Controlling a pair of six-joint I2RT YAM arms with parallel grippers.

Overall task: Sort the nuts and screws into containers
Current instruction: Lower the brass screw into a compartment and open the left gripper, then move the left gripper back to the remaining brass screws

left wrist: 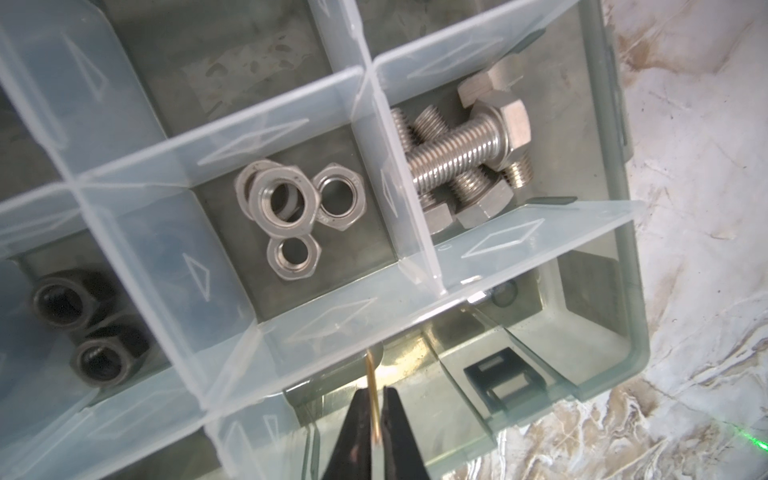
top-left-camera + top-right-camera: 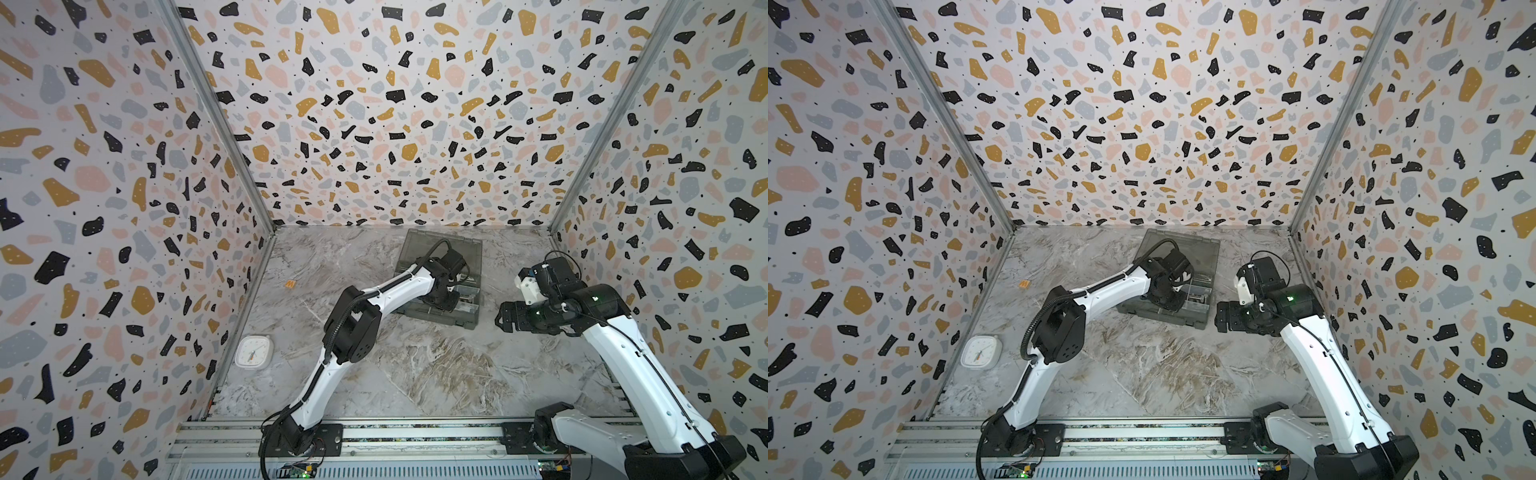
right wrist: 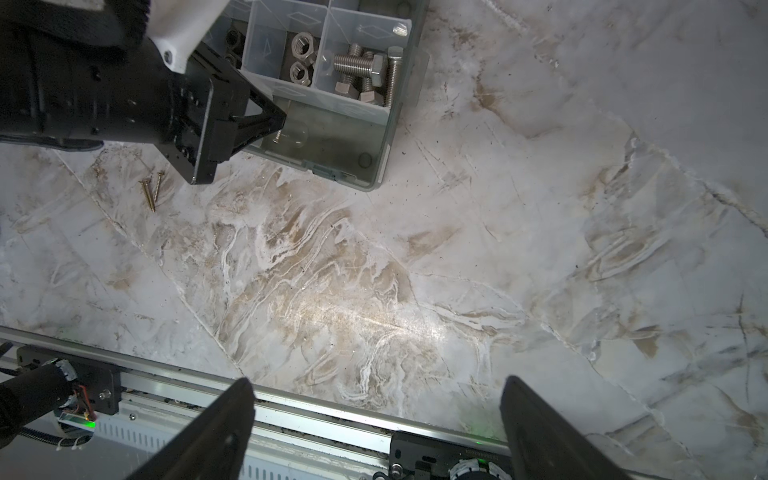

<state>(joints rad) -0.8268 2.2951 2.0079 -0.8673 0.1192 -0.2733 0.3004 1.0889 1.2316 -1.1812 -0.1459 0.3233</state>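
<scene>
Black fingertips (image 1: 353,440) of the left hand (image 1: 375,411) fill the near edge of the left wrist view. Note that the jaws stand nearly together, pinching a thin brass screw (image 1: 371,374) upright between them. This hand sits low over the long front compartment (image 1: 582,328) of the organiser box (image 1: 623,232). In the right wrist view the screw's lower end hangs close to the compartment floor; contact cannot be confirmed.

Beyond the clear divider (image 1: 519,245) you see the sorted stock. Silver nuts (image 1: 286,203) lie in the middle compartment, hex bolts (image 1: 461,149) in the corner compartment beside it, and black nuts (image 1: 62,303) in the one on the other side.

Judge the current step as delivery of the brass screw to its compartment. The next move calls for parting the jaws just enough to drop it, then lifting straight up so the fingertips clear the divider.

Two loose screws (image 3: 150,193) lie on the desk (image 3: 374,270) beside the box, near the left hand; treat them as the likely next picks. The right hand (image 3: 376,399) hangs over bare desk at the box's other side, jaws wide apart and empty.
</scene>
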